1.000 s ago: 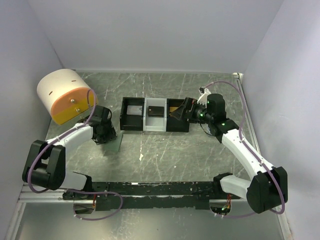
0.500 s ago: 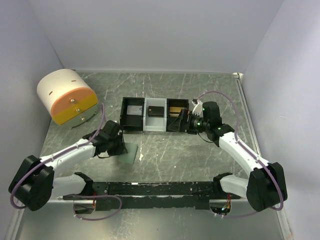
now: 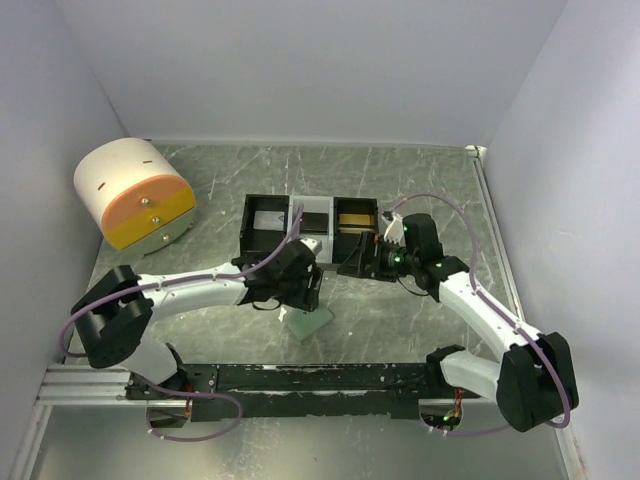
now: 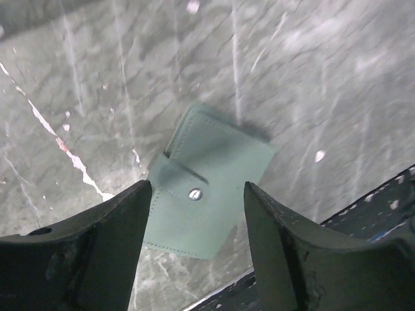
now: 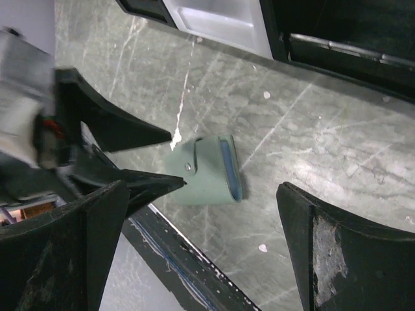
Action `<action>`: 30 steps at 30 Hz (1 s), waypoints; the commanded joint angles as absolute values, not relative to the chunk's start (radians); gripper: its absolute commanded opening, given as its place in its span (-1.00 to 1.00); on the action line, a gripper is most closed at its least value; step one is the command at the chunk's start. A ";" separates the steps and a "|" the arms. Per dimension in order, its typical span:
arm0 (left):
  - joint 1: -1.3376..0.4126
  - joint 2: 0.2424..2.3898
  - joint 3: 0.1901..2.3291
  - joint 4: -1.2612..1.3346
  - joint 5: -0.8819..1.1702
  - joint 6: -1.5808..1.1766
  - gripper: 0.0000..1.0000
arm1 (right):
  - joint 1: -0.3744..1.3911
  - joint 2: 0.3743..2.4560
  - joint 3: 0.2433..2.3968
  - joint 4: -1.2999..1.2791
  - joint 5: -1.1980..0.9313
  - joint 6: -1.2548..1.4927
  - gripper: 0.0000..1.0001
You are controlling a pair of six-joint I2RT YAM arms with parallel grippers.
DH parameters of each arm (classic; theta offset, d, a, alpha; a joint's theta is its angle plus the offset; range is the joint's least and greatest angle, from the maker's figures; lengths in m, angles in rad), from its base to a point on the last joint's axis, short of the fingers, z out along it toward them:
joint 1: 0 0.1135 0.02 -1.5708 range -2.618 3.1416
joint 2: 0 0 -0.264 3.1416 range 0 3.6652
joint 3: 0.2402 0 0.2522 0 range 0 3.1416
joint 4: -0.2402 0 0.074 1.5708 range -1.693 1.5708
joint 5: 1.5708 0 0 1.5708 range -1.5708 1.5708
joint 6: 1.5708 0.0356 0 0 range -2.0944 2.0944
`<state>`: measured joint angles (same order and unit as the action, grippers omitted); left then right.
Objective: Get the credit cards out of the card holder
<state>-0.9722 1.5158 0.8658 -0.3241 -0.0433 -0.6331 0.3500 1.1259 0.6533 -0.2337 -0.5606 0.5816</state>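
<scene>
Sage-green bifold card holder (image 4: 207, 181): flat on the table, snap strap fastened, credit cards unseen, presumably inside. Left gripper (image 4: 196, 191): directly above holder, fingers apart, empty, likely poised to grasp. Right gripper (image 3: 352, 260): beyond holder, rightward, fingers spread wide, empty, apparently waiting.

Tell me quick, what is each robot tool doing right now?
Left tool: open, over the closed card holder, not gripping it.
Right tool: wide open, holding nothing.
</scene>
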 commanded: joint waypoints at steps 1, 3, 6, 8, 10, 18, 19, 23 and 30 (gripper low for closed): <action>-0.985 1.470 0.926 -0.340 -0.159 -0.592 0.51 | 0.359 1.093 0.619 -0.284 -0.545 0.546 0.97; -0.984 1.426 0.920 -0.347 -0.179 -0.616 0.59 | 0.359 1.092 0.604 -0.280 -0.554 0.550 0.92; -0.984 1.355 0.883 -0.406 -0.214 -0.708 0.63 | 0.372 1.108 0.586 -0.267 -0.574 0.550 0.72; -0.984 1.299 0.827 -0.410 -0.195 -0.777 0.64 | 0.393 1.129 0.582 -0.252 -0.576 0.547 0.58; -0.985 1.240 0.763 -0.420 -0.174 -0.860 0.62 | 0.442 1.159 0.592 -0.248 -0.557 0.541 0.43; -0.985 1.082 0.531 -0.292 0.052 -1.083 0.44 | 0.605 1.315 0.639 -0.224 -0.464 0.536 0.13; -0.985 1.084 0.516 -0.251 0.075 -1.096 0.42 | 0.613 1.337 0.643 -0.215 -0.465 0.539 0.11; -0.986 1.132 0.482 -0.126 0.112 -1.134 0.30 | 0.628 1.406 0.659 -0.170 -0.482 0.554 -0.01; -0.986 1.281 0.545 -0.145 0.032 -1.115 0.01 | 0.641 1.435 0.637 -0.135 -0.502 0.578 -0.11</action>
<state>-0.9836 1.2301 0.4984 -0.1947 0.0559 -1.1091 0.6300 1.4334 0.6415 -0.1883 -0.4816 0.5575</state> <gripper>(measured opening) 0.534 0.455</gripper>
